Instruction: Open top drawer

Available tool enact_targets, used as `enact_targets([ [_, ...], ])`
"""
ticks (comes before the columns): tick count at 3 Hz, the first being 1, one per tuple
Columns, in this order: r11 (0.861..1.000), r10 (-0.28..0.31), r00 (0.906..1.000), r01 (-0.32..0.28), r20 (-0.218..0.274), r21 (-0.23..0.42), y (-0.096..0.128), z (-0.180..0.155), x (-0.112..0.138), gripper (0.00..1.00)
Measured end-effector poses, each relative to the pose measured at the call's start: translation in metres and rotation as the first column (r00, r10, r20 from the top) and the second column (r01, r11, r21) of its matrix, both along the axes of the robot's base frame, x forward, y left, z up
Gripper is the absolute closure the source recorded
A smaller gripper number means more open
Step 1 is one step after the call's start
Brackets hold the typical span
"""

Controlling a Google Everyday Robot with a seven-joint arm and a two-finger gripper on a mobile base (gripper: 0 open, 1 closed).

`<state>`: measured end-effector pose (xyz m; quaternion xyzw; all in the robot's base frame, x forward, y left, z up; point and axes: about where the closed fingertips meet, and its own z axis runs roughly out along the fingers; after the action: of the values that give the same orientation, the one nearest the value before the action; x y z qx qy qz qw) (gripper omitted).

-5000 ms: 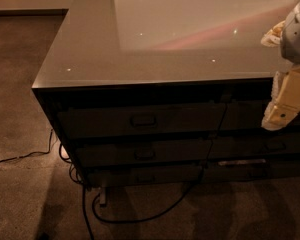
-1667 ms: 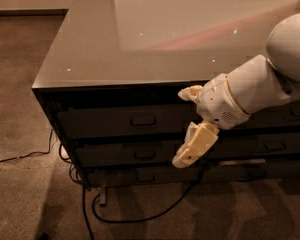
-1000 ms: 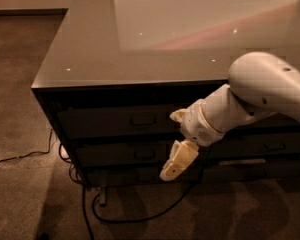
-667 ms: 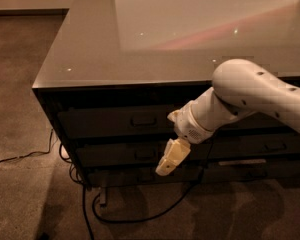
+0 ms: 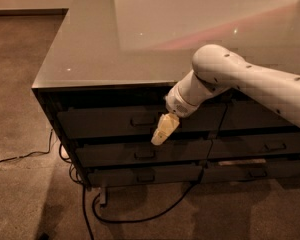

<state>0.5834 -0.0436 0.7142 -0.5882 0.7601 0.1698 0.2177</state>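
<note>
The top drawer (image 5: 102,123) is the uppermost dark drawer in the left column of the cabinet, just under the grey counter top (image 5: 100,44). Its front sits flush with the cabinet. Its small loop handle (image 5: 142,120) is at the centre. My gripper (image 5: 163,130), cream-coloured on a white arm (image 5: 240,79), reaches in from the right. It hangs in front of the top drawer's lower edge, just right of and slightly below the handle, and points down and to the left. I cannot tell whether it touches the drawer front.
Two shallower drawers (image 5: 140,154) (image 5: 145,175) lie below the top one. A second column of drawers (image 5: 270,146) stands to the right. A black cable (image 5: 140,218) loops on the carpet in front of the cabinet. Another cable (image 5: 20,159) trails off to the left.
My arm has swung left across the cabinet front. The gripper has come down from near the counter top's edge at the right to the top drawer's lower edge, beside the handle. The drawers have not moved.
</note>
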Motion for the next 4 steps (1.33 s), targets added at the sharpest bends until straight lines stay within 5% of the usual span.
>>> enact_targets([
  [1, 1.0, -0.003, 1.0, 0.003, 0.006, 0.004, 0.0, 0.002, 0.005, 0.0],
  [2, 0.999, -0.016, 0.9985, 0.018, -0.052, 0.037, -0.001, -0.013, -0.017, 0.0],
  [4, 0.991, -0.123, 0.9902, 0.126, -0.067, 0.04, -0.022, -0.034, -0.004, 0.0],
])
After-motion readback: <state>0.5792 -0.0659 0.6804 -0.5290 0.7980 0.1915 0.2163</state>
